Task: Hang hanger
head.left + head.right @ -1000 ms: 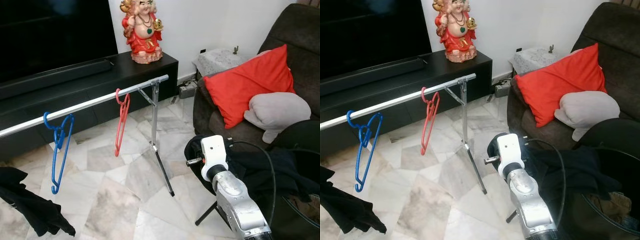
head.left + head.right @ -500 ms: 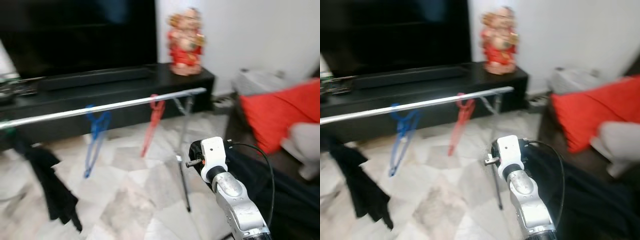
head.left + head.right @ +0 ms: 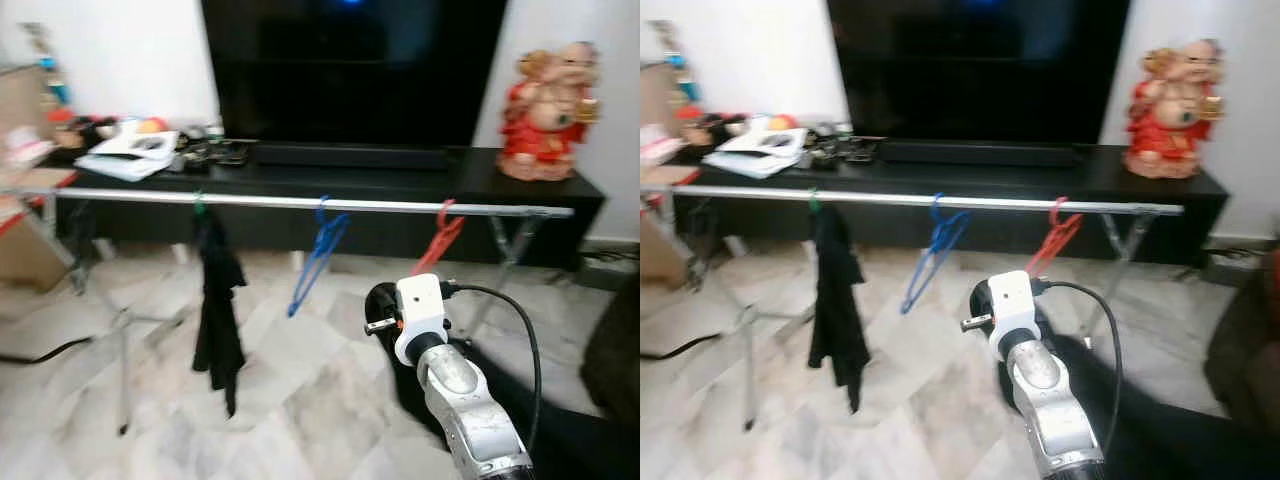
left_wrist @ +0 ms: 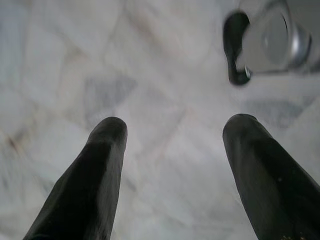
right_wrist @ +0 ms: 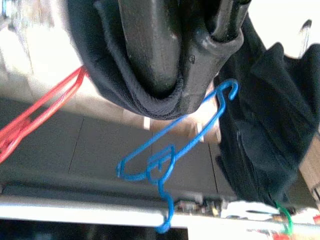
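The right pincer [image 5: 175, 55] is raised in front of the robot, and its two black fingers [image 5: 150, 45] are closed on a fold of black cloth [image 5: 125, 85], which wraps around them and hangs down toward the robot's body. In the head views the silver right arm [image 3: 465, 400] with its white wrist block reaches forward, and the dark cloth bunches just beyond the wrist.

Beyond the right pincer a long silver rail [image 3: 300, 203] runs across the room on thin metal legs. A blue hanger [image 3: 318, 255] hangs from the rail almost straight ahead of the pincer, tilted. A red hanger [image 3: 437, 240] hangs on the same rail, to the right of the pincer's line, and a black garment [image 3: 218, 310] on a green hook hangs well to the left. None of these touches the pincer.

Behind the rail stands a low black surface [image 3: 470, 178] with a dark television above it, a red statue [image 3: 545, 112] at its right end and papers [image 3: 130, 150] at its left.

The left pincer [image 4: 172, 150] points down at the marble floor [image 4: 75, 60], its fingers [image 4: 95, 175] wide apart and holding nothing.
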Controlling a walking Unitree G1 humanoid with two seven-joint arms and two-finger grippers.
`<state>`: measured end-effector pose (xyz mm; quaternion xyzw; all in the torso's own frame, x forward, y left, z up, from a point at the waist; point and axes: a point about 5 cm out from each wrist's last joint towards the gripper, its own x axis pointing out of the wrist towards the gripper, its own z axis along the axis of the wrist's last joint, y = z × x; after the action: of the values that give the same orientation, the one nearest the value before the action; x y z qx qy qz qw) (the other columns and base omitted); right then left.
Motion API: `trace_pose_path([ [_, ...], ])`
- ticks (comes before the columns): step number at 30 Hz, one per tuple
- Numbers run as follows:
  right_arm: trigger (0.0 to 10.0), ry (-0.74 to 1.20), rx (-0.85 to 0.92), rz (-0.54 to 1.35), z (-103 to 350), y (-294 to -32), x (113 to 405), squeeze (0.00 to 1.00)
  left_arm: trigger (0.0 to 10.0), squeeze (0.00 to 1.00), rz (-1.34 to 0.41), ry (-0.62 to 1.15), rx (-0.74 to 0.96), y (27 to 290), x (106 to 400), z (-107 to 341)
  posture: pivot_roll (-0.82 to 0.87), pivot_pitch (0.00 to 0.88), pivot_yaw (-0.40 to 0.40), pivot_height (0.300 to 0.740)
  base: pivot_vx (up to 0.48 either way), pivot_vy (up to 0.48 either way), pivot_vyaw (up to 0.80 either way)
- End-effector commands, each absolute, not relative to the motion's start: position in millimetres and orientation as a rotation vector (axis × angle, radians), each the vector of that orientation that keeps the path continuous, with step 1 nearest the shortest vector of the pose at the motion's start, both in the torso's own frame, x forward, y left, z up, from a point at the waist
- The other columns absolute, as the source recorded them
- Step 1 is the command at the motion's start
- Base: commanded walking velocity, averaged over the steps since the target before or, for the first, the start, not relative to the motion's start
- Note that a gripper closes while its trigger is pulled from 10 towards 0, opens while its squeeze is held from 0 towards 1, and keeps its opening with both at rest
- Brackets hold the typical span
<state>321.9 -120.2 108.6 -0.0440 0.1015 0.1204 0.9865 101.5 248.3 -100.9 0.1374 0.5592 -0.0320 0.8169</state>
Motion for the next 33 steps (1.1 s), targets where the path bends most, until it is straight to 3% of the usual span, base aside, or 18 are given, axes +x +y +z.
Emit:
trace_pose_path([
  [1, 10.0, 0.22, -0.046, 0.188, 109, -125, 326, 0.0, 10.0, 0.0, -0.077, 1.17, 0.329, 250, 107, -99, 0.05, 0.0, 0.029, 0.74, 0.0, 0.0, 0.0],
  [4, 10.0, 0.372, 0.026, 0.022, 88, -145, 330, 0.0, 10.0, 0.0, -0.095, 1.111, 0.392, 249, 113, -96, 0.06, 0.0, 0.022, 0.74, 0.0, 0.0, 0.0],
  [8, 10.0, 0.414, 0.137, -0.131, 80, -162, 330, 0.0, 10.0, 0.0, -0.151, 1.032, 0.474, 245, 127, -92, 0.07, 0.0, 0.02, 0.74, 0.0, 0.0, 0.0],
  [9, 10.0, 0.416, 0.188, -0.194, 79, -167, 329, 0.0, 10.0, 0.0, -0.192, 0.943, 0.488, 237, 155, -83, 0.08, 0.0, 0.023, 0.74, 0.0, 0.0, 0.0],
  [10, 10.0, 0.416, 0.188, -0.194, 79, -167, 329, 0.0, 10.0, 0.0, -0.192, 0.943, 0.488, 237, 155, -83, 0.08, 0.0, 0.023, 0.74, 0.0, 0.0, 0.0],
  [11, 10.0, 0.439, 0.296, -0.299, 75, -177, 327, 0.0, 10.0, 0.0, -0.237, 0.807, 0.532, 231, 204, -60, 0.07, 0.0, 0.031, 0.74, 0.0, 0.0, 0.0],
  [13, 10.0, 0.452, 0.36, -0.357, 72, -182, 326, 0.0, 10.0, 0.0, -0.258, 0.735, 0.564, 230, 226, -45, 0.07, 0.0, 0.034, 0.74, 0.0, 0.0, 0.0],
  [17, 10.0, 0.469, 0.363, -0.296, 71, -172, 326, 0.0, 10.0, 0.0, -0.289, 0.624, 0.603, 228, 251, -25, 0.06, 0.0, 0.05, 0.74, 0.0, 0.0, 0.0],
  [22, 10.0, 0.502, 0.35, -0.249, 68, -159, 327, 0.0, 10.0, 0.0, -0.368, 0.421, 0.587, 206, 293, 14, 0.06, 0.005, 0.055, 0.74, 0.0, 0.0, 0.0],
  [25, 10.0, 0.506, 0.367, -0.26, 70, -158, 329, 0.0, 10.0, 0.0, -0.43, 0.377, 0.571, 197, 302, 26, 0.06, 0.005, 0.055, 0.74, 0.0, 0.0, 0.0],
  [29, 10.0, 0.507, 0.442, -0.227, 85, -149, 337, 0.0, 10.0, 0.0, -0.698, 0.363, 0.489, 171, 309, 41, 0.06, 0.016, 0.061, 0.74, 0.0, 0.0, 0.0],
  [33, 10.0, 0.466, 0.434, -0.182, 100, -143, 341, 0.0, 10.0, 0.0, -0.762, 0.34, 0.427, 162, 313, 51, 0.06, 0.017, 0.061, 0.74, 0.0, 0.0, 0.0],
])
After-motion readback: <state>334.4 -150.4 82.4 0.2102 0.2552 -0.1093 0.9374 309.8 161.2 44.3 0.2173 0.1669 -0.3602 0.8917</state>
